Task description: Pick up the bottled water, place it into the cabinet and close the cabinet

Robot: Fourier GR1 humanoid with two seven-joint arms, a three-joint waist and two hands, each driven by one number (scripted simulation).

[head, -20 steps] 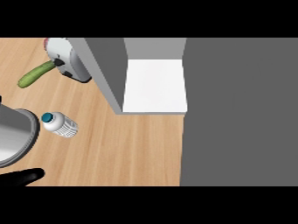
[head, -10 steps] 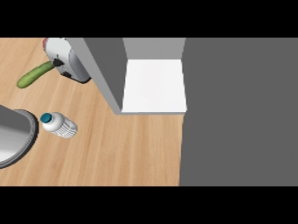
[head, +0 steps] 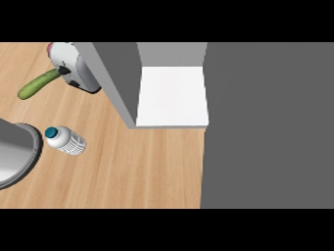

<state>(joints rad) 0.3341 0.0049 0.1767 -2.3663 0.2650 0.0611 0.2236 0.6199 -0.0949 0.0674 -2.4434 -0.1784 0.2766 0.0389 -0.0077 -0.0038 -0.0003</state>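
Note:
The bottled water stands on the wooden counter, a small clear bottle with a teal cap, seen from above. The cabinet is to its upper right, with its white inner floor showing and its grey door swung open toward the counter. A grey metal container fills the left edge just left of the bottle. Neither hand shows in the head view.
A green cucumber lies at the upper left beside a white and red appliance. A flat grey surface takes up the whole right side past the counter's edge.
The black left hand seen at the lower left one second ago has left the view. The grey metal container is still in the same place at the left. The bottle has not moved.

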